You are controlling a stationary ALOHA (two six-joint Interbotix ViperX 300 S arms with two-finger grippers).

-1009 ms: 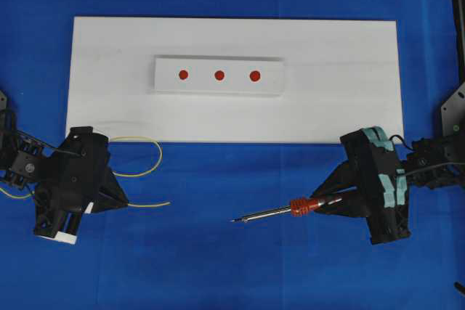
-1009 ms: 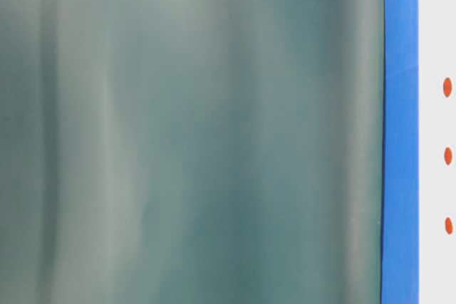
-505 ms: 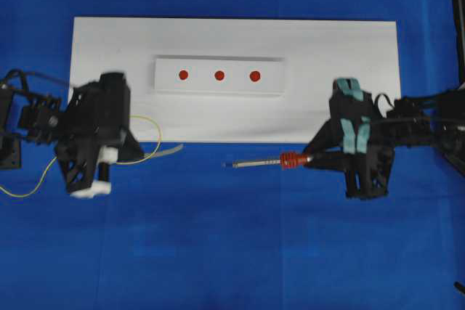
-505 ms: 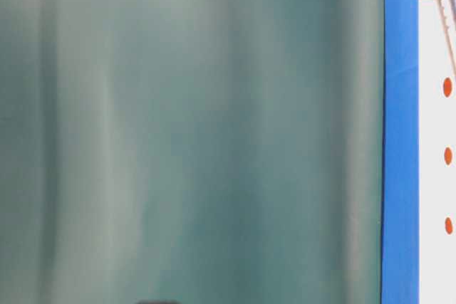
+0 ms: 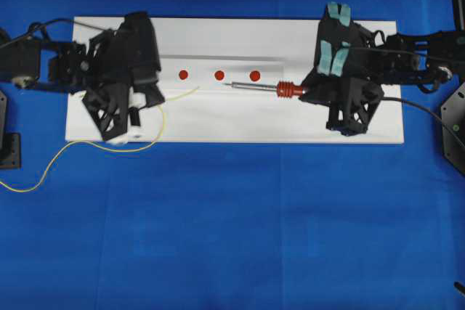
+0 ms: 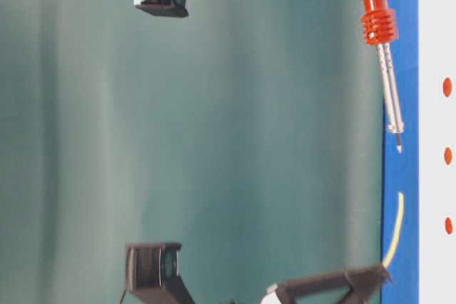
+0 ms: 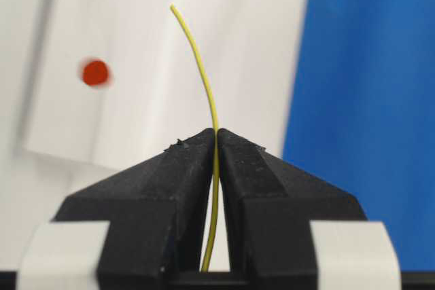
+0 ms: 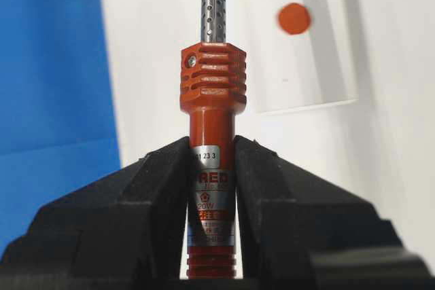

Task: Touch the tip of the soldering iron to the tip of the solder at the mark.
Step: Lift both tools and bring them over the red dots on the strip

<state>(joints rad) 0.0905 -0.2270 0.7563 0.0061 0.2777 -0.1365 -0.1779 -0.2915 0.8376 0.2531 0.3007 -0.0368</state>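
Soldering iron [image 8: 212, 134]: red-orange ribbed handle, silver shaft; stiff, light; right pincer [image 5: 311, 91] clamped on handle, above white board [image 5: 349, 34].
Solder [image 7: 204, 79]: thin yellow wire, floppy; left pincer [image 7: 216, 142] clamped near free end.
Middle red mark: between both tips, untouched.

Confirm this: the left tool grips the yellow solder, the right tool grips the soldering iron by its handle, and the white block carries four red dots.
One detail is wrong: the white block carries three red dots, not four, as the overhead view shows. The rest stands: the left tool is shut on the yellow solder, and the right tool grips the soldering iron by its handle.
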